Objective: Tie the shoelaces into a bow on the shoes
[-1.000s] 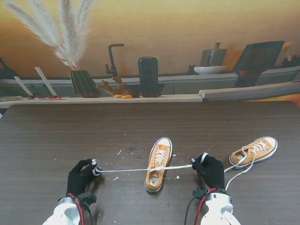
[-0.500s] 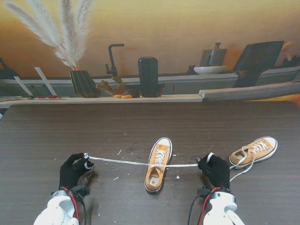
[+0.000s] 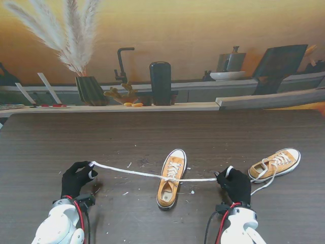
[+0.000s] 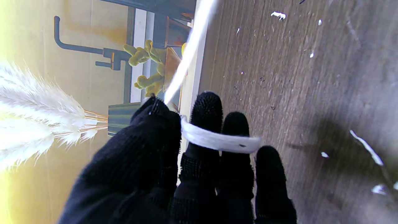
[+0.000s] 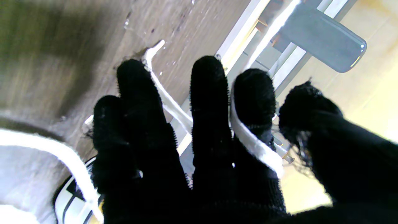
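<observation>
An orange sneaker (image 3: pixel 170 179) with a white toe cap lies in the middle of the table, toe pointing away from me. Its white lace (image 3: pixel 129 172) runs taut from the knot over the tongue out to both sides. My left hand (image 3: pixel 76 179), in a black glove, is partly open around the left lace end, which wraps across the fingers (image 4: pixel 217 140). My right hand (image 3: pixel 235 185) is partly open around the right lace end (image 5: pixel 253 143), which crosses its fingers too. A second orange sneaker (image 3: pixel 275 163) lies at the right with loose laces.
Small white scraps (image 3: pixel 129 164) dot the dark wooden table (image 3: pixel 152 132). A ledge at the far edge carries a vase of pampas grass (image 3: pixel 89 90), a black cylinder (image 3: pixel 160 83) and a black faucet (image 3: pixel 122 63).
My left hand has moved left and farther from me, drawing the lace longer and at a slant. My right hand shifted a little to the right. The lace has tightened across the shoe.
</observation>
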Controlling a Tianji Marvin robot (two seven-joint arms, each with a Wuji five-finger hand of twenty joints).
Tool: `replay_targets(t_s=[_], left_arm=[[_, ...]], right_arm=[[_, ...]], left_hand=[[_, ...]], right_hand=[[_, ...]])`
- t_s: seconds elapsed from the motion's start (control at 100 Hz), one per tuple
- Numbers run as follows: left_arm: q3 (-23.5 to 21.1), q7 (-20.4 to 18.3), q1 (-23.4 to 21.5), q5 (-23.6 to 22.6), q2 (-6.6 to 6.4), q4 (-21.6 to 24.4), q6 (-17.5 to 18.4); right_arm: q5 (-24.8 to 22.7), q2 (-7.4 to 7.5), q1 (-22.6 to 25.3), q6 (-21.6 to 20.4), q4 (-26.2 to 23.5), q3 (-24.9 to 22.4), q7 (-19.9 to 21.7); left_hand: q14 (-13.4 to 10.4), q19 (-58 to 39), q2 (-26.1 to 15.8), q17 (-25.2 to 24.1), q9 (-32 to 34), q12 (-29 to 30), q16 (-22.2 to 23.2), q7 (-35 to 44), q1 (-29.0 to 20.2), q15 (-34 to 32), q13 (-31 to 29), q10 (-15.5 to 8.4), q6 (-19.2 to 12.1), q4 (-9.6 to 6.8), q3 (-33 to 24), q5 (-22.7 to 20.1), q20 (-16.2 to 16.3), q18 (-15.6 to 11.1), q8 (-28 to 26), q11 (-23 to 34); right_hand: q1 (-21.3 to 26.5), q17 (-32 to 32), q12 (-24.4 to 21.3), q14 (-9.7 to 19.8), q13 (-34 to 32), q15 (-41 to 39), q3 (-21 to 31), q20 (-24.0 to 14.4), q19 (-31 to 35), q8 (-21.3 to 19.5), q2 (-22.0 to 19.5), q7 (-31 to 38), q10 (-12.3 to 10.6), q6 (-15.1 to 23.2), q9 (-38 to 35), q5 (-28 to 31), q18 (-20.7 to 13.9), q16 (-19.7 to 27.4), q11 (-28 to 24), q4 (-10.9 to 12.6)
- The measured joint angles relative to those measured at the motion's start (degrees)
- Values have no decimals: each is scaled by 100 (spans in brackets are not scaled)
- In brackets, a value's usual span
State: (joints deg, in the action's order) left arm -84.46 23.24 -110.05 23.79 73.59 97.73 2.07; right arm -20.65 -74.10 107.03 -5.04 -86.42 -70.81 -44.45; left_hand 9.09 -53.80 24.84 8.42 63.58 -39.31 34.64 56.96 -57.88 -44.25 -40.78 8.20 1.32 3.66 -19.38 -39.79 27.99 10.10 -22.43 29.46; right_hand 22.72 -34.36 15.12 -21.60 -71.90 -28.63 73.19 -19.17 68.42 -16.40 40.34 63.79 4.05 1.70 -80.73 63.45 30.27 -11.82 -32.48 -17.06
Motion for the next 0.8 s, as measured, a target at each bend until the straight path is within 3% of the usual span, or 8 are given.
replay_targets(t_s=[0.09,0.25,0.43,0.55,0.64,0.7,0.76,0.8], left_arm=[[-61,-403,-86,-44,-29,18,177],[-74,-731,-312,-596,-172,121,582],[-39,-474,-424,-2652,-278,120,871],[-22,-365,-460,-3213,-337,132,892],[-16,-89,-458,-4330,-366,103,739],[-7,130,-448,-4928,-387,65,573],[0,264,-436,-5136,-411,36,381],[2,324,-427,-5135,-423,21,279]], right_arm=[[83,6,52,-180,-68,-27,100],[-388,80,245,-237,-372,-79,235],[-900,226,536,-78,-872,-222,582],[-986,360,725,172,-1249,-287,1029],[-1801,428,757,717,-1283,-287,928],[-2279,480,787,957,-1305,-308,936],[-2456,544,844,1086,-1398,-350,1046],[-2557,596,887,1189,-1486,-375,1159]], left_hand=[[96,1210,-422,-878,-1910,308,0,-881,-79,836,1331,0,-37,-172,977,642,-164,-4,-157,-141],[95,3187,-864,-1187,-3778,845,-167,-2489,629,1925,2663,0,14,-219,1069,965,161,-10,-221,-706],[67,3991,-1205,-1112,-4249,1155,-232,-3715,830,2399,2835,-7,135,-249,1273,1114,675,-12,544,-1190],[66,4065,-1202,-1002,-4252,1208,-233,-3967,795,2440,2830,-7,134,-298,1309,1160,861,-12,730,-1237],[99,4037,-1244,-612,-3935,1208,-233,-3905,883,2342,2635,-7,138,-358,1375,1053,1070,2,740,-1154],[159,3893,-1244,-382,-3589,1175,-233,-3572,1000,2141,2391,-8,135,-397,1382,783,1263,19,597,-957],[191,3778,-1251,-191,-3324,1089,-225,-3067,1101,1996,2205,-8,135,-448,1382,442,1453,29,262,-888],[240,3692,-1254,-34,-3144,1011,-199,-2660,1028,1891,2127,-8,135,-491,1379,260,1535,154,-29,-779]], right_hand=[[-7,506,529,-152,339,384,-242,-245,-137,207,-234,-377,301,410,715,-385,74,-840,-8,-4],[-84,1010,1007,-224,813,713,-760,-491,-237,358,-567,-1043,409,776,1885,-933,75,-1589,-791,-4],[-84,1312,1008,-221,1169,941,-836,-609,-398,549,-677,-1892,408,1124,2597,-1910,-71,-1733,-1001,-4],[-361,1270,1007,-199,1177,991,-854,-869,-394,547,-848,-2320,394,1111,2811,-2273,-116,-1803,-1138,589],[-430,720,1161,-95,664,489,-898,-1226,-66,437,-895,-2439,455,808,2552,-2248,-70,-2122,-1367,649],[-499,308,1351,12,437,-56,-1140,-1519,173,399,-938,-2551,514,460,2298,-1998,-67,-3167,-1515,651],[-656,-179,1515,144,350,-676,-1251,-1897,602,266,-975,-2541,557,85,2010,-1576,-67,-5368,-1656,651],[-715,-484,1641,251,286,-1143,-1432,-2098,906,226,-1036,-2617,558,-72,1879,-1477,-80,-6261,-1794,651]])
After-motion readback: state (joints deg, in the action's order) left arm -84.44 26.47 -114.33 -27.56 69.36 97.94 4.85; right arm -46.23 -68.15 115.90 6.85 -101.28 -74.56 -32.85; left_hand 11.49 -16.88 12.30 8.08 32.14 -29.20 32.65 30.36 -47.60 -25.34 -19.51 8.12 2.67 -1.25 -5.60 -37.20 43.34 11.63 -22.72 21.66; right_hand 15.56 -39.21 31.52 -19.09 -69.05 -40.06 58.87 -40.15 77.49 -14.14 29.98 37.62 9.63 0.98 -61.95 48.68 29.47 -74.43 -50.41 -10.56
